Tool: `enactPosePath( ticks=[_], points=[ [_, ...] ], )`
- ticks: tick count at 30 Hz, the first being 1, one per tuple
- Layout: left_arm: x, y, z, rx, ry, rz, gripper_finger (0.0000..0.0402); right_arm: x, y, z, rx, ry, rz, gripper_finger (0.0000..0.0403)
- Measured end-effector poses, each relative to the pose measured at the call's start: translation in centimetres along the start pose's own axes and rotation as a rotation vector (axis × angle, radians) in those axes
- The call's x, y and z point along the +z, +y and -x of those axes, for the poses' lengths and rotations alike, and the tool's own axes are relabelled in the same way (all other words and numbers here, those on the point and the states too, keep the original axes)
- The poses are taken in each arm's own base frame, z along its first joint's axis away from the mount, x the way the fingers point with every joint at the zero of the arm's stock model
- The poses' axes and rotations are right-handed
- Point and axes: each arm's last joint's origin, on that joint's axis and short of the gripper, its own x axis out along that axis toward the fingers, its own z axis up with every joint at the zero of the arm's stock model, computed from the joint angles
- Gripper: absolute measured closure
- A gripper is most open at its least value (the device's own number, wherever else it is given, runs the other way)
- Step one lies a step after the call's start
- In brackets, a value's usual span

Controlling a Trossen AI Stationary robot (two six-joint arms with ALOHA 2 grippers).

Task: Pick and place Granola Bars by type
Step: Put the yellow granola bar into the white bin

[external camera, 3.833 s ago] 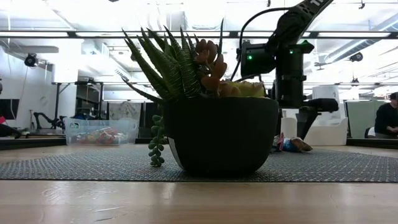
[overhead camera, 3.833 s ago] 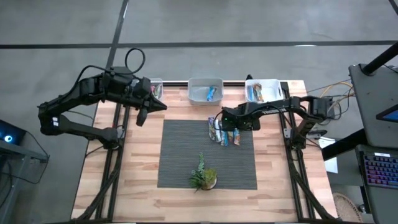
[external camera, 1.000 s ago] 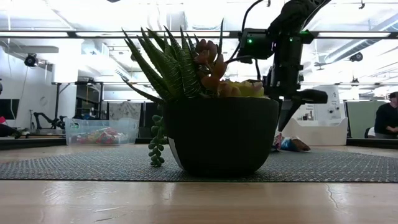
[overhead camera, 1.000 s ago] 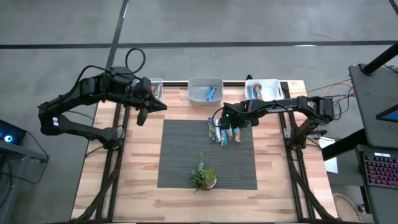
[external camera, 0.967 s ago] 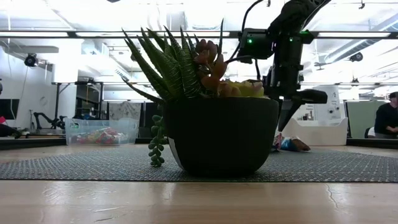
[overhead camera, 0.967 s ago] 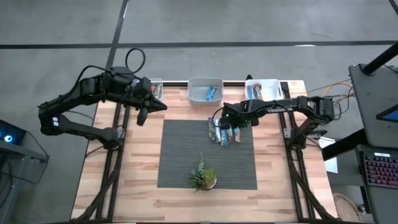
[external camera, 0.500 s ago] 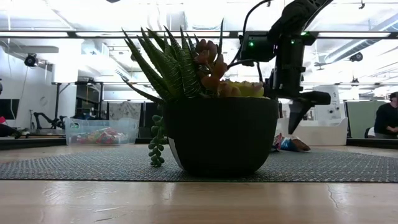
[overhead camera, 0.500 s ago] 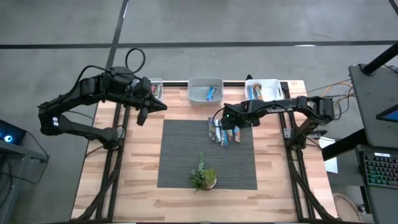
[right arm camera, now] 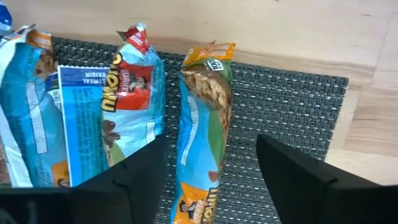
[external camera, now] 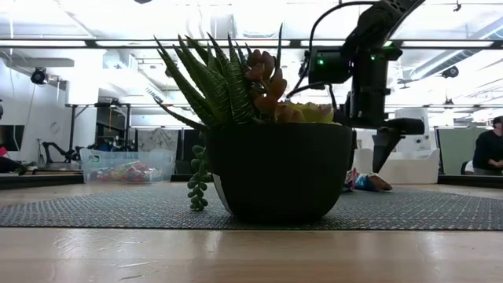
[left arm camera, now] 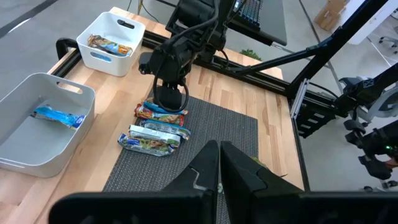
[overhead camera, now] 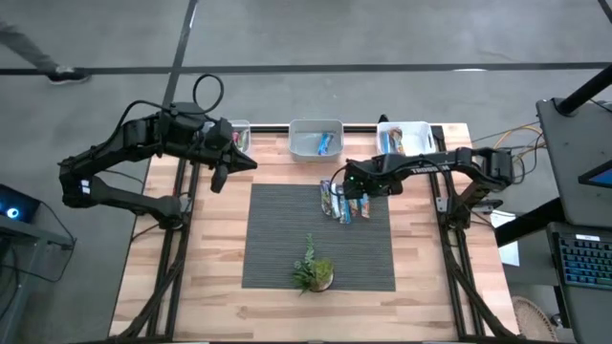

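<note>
One orange-topped bar (right arm camera: pixel 202 137) lies btwn open right gripper (right arm camera: pixel 211 177) fingers.

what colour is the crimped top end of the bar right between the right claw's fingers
Orange, on the blue and green granola bar; the right wrist view shows it best.

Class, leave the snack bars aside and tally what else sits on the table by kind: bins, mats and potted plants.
Bins: 3
Mats: 1
Potted plants: 1
Total: 5
</note>
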Motion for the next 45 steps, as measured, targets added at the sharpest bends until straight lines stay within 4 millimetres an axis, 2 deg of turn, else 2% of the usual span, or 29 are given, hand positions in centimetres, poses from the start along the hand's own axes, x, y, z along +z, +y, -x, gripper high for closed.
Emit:
enactPosePath(
  ticks=[8, 17, 27, 31, 39, 45],
  points=[
    [0.0, 0.0, 0.0, 0.000, -0.003, -0.001, 0.0401, 0.0, 0.1, -0.6, 0.046, -0.015, -0.006, 0.0174],
    [0.1, 0.0, 0.0, -0.001, -0.009, -0.002, 0.0401, -0.2, 0.3, -2.7, -0.019, 0.020, 0.003, 0.0177],
    [0.1, 0.0, 0.0, -0.001, -0.008, -0.003, 0.0401, -0.2, 0.3, -2.8, -0.022, 0.030, 0.004, 0.0181],
    [0.1, 0.0, 0.0, -0.001, -0.008, -0.009, 0.0401, -0.3, 0.3, -2.8, -0.027, 0.035, 0.004, 0.0204],
    [0.1, 0.0, 0.0, -0.001, -0.008, -0.009, 0.0401, -0.3, 0.3, -2.9, -0.021, 0.044, 0.008, 0.0284],
    [0.1, 0.0, -0.2, 0.000, -0.003, -0.007, 0.0401, -0.3, 0.3, -2.9, -0.025, 0.049, 0.013, 0.0323]
  ],
)
